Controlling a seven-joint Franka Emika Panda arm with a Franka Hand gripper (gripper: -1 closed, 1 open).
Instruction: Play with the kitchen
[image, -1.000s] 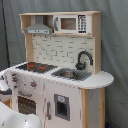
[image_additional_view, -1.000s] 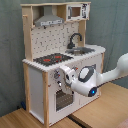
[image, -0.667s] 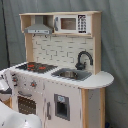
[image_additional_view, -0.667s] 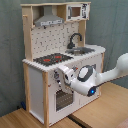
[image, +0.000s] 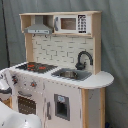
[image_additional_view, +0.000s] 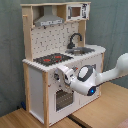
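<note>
No text can be read anywhere. The microwave (image: 73, 23) keypad shows pale marks, perhaps numbers. They stay illegible.

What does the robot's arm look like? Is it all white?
Mostly white. In the second exterior view the arm is smooth and rounded, like fat tubes joined together, with a dark band at a joint and a small blue light near the wrist. Its gripper end is white and grey. In the first exterior view only rounded white parts show.

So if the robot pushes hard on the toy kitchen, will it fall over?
Probably not. The toy kitchen is wide, boxy and sits flat on the table, so it looks steady. It's tall though, so a hard shove up by the hood might rock it.
</note>
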